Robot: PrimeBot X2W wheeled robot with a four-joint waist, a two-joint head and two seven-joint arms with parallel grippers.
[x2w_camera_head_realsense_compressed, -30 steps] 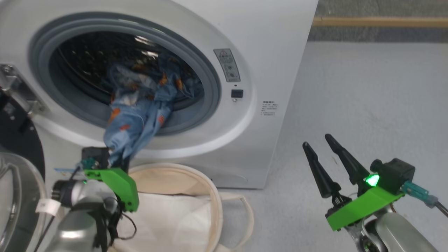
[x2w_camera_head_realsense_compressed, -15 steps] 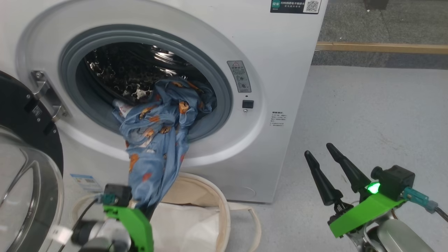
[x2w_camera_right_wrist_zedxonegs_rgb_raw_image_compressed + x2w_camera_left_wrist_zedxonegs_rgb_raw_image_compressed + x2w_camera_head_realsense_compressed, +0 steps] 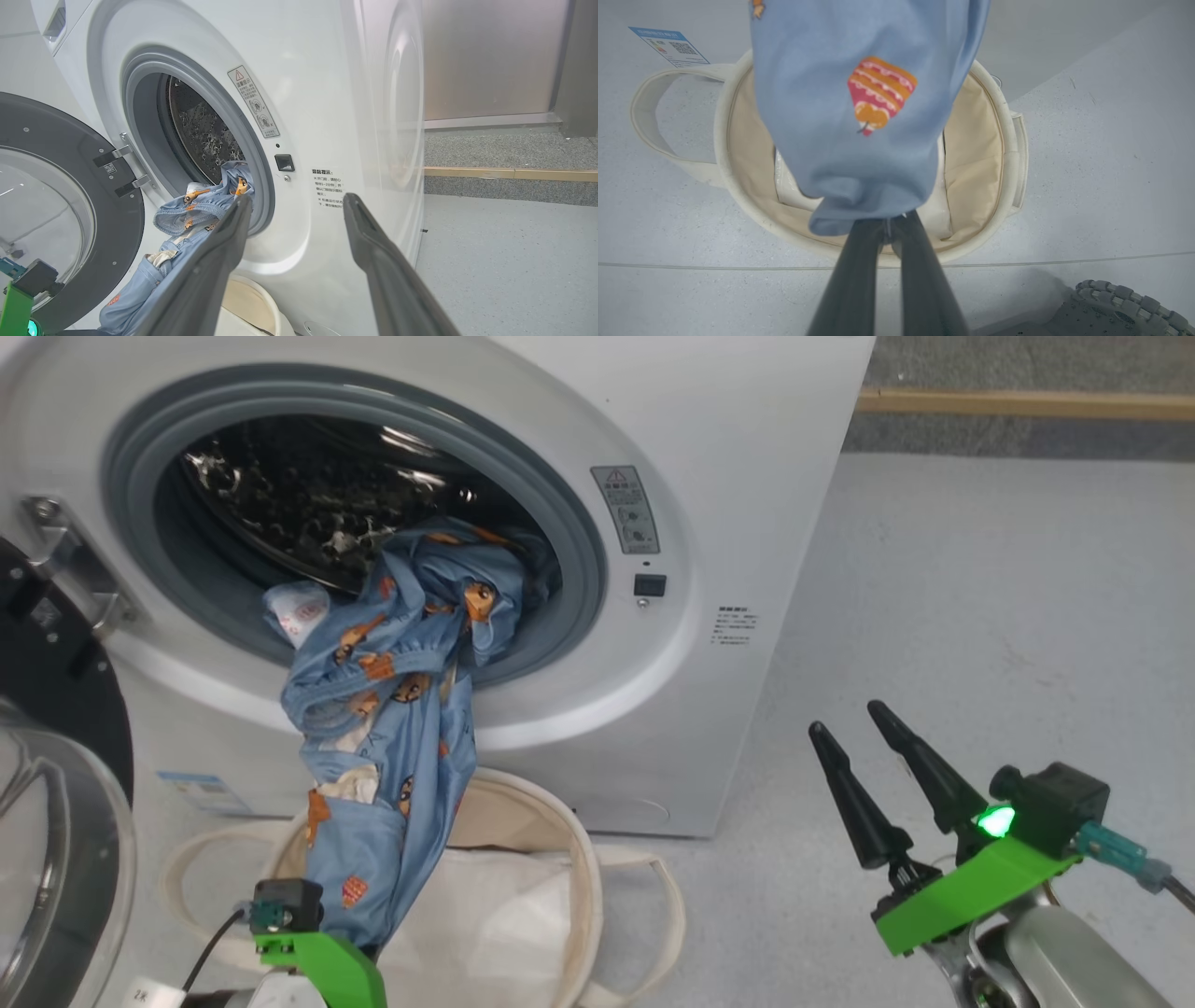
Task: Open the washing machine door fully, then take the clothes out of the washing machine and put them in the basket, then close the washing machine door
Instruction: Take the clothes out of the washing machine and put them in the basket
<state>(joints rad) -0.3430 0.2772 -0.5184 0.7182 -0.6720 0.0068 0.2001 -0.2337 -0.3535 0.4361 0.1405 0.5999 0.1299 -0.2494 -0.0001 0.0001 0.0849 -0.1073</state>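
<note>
The left gripper [image 3: 889, 224] pinches the clothes [image 3: 392, 728] above the basket [image 3: 509, 817], cloth trailing from the machine [image 3: 747, 476] behind it. The right gripper [image 3: 845, 716] hangs spread and empty, right of the basket.

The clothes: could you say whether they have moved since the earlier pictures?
Yes: the clothes have been drawn down and out of the machine; their lower end, earlier at the basket rim, now hangs below it.
</note>
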